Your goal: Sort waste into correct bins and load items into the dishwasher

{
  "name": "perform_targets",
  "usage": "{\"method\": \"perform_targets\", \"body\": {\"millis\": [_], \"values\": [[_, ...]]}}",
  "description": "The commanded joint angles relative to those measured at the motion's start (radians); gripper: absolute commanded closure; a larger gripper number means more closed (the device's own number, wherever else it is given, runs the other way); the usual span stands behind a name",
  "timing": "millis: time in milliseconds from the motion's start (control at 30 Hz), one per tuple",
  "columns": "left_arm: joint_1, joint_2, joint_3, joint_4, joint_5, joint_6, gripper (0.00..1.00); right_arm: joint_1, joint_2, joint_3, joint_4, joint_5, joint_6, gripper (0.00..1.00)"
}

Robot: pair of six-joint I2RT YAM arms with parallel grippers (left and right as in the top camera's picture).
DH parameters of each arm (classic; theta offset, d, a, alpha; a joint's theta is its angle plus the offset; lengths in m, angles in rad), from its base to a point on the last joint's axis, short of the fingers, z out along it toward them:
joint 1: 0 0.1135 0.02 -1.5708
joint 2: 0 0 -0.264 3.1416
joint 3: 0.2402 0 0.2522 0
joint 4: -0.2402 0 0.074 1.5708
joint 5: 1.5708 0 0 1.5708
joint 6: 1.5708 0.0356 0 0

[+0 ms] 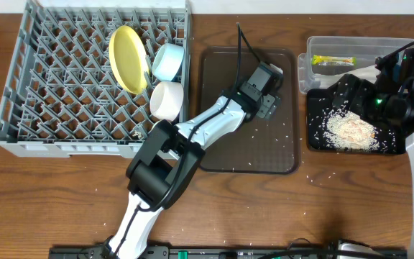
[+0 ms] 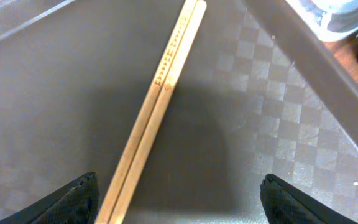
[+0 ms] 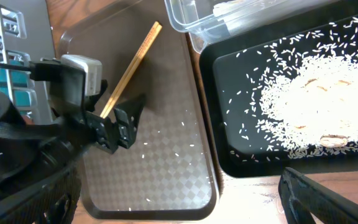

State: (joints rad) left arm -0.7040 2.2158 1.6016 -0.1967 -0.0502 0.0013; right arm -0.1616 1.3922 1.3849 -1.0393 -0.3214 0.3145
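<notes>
Scene: a wooden surface; the grey dish rack [image 1: 20, 108] fills its far-left corner, the brown serving tray [image 1: 214, 108] sits mid-surface, and both bins stand by the right edge.
Step in hand: by the look of it, picking the chopsticks [image 2: 160, 106] off the brown serving tray for the rack.
Chopsticks: lying flat on the tray, side by side and touching, running on a diagonal.
Left fingers [image 2: 73, 202]: spread wide and empty, poised low over the near end of the pair; the sticks lie closer to one finger than to the other.
Right fingers [image 3: 328, 196]: spread wide, holding nothing, over the black tray [image 1: 315, 140].
Already racked: yellow plate [image 1: 126, 57], light blue bowl [image 1: 168, 61] and white bowl [image 1: 167, 101], along the rack's right side.
Waste: rice scraps [image 1: 351, 131] heaped in the black tray; snack wrapper [image 1: 333, 61] in the clear tub [image 1: 304, 72] beyond it.
Doing it well: centre the pair between the fingers, turn the wrist so they close square across both sticks, and go right down to the tray, since the sticks lie flush.
Risk: an off-centre squeeze may catch one stick and roll the other away.
</notes>
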Motion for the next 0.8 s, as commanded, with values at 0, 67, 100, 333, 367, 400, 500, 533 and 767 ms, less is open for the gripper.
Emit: {"method": "perform_targets", "body": {"millis": [0, 67, 100, 333, 367, 400, 500, 533, 767], "values": [[-0.005, 0.027, 0.019, 0.004, 0.013, 0.005, 0.16, -0.008, 0.001, 0.015, -0.001, -0.004, 0.011, 0.01], [-0.005, 0.027, 0.019, 0.004, 0.013, 0.002, 0.16, -0.008, 0.001, 0.015, -0.001, -0.004, 0.011, 0.01], [-0.005, 0.027, 0.018, 0.000, 0.016, -0.003, 0.16, -0.008, 0.001, 0.015, -0.001, -0.004, 0.011, 0.01], [-0.009, 0.031, 0.004, -0.003, 0.016, -0.010, 0.16, -0.008, 0.001, 0.015, -0.001, -0.004, 0.011, 0.01], [-0.009, 0.031, 0.004, -0.003, 0.016, -0.014, 0.16, -0.008, 0.001, 0.015, -0.001, -0.004, 0.011, 0.01], [-0.009, 0.031, 0.004, -0.003, 0.016, -0.014, 0.16, -0.008, 0.001, 0.015, -0.001, -0.004, 0.011, 0.01], [-0.009, 0.039, 0.004, -0.003, 0.016, -0.021, 0.16, -0.008, 0.001, 0.015, -0.001, -0.004, 0.011, 0.01], [-0.009, 0.044, 0.004, -0.003, 0.016, -0.021, 0.16, -0.008, 0.001, 0.015, -0.001, -0.004, 0.011, 0.01], [-0.009, 0.072, 0.004, -0.003, 0.016, -0.021, 0.16, -0.008, 0.001, 0.015, -0.001, -0.004, 0.011, 0.01]]}}
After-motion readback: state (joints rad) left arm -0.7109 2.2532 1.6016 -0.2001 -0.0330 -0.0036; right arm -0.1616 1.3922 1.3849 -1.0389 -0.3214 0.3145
